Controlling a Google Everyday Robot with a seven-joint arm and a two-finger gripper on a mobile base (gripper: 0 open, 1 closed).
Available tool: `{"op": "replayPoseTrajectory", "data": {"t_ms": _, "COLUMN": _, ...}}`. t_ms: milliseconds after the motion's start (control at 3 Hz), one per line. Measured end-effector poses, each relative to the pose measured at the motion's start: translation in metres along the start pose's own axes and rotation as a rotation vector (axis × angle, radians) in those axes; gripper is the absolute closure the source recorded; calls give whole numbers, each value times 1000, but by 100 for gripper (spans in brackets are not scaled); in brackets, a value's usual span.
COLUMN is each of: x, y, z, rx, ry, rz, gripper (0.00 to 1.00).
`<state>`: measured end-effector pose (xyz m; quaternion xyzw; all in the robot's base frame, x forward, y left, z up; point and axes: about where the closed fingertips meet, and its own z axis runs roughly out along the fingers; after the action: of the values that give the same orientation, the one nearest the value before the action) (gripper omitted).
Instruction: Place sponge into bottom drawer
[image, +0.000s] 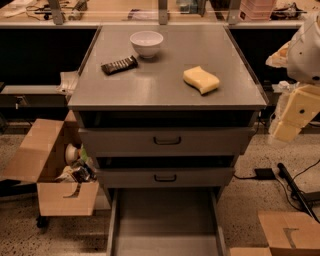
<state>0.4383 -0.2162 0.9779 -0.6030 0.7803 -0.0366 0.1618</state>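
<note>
Nearest, noted the bottom drawer (165, 220) pulled out toward the camera: a wide, shallow grey tray with low side walls. Spotted a cardboard piece (287, 234) on the speckled floor just right of it, with dark cables (295, 185) trailing a little farther back. Logged an open cardboard box (45, 172) of mixed clutter on the left, close against the cabinet side.

Above the tray, recorded the middle drawer (165, 177) and over it the top drawer (167, 141), both grey-fronted, each with a dark handle.

Picked out the gripper (294, 119) at the right edge of view, pale and blocky, hanging beside the cabinet above the level of its top. Off the cabinet top (150, 87) and well apart from the sponge. Could not tell whether open or closed.

Found the sponge (201, 80) lying flat on the cabinet top, right of centre, pale yellow with wavy sides, touching nothing.

Farther back and to the left, marked a dark ribbed bar (119, 65) lying at a slant. Just behind it, saw a white bowl (146, 43) upright near the rear edge. Beyond, made out a cluttered bench (125, 15) across the back.
</note>
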Motion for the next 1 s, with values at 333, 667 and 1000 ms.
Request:
{"op": "replayPoseTrajectory", "data": {"t_ms": 333, "x": 0, "y": -2, "z": 3, "rx": 3, "ry": -5, "rz": 4, "gripper": 0}}
{"op": "replayPoseTrajectory", "data": {"t_ms": 667, "x": 1, "y": -23, "z": 25, "rx": 29, "ry": -50, "rz": 43, "gripper": 0}}
{"op": "replayPoseTrajectory", "data": {"t_ms": 1000, "x": -1, "y": -59, "z": 61, "rx": 51, "ry": -128, "rz": 131, "gripper": 0}}
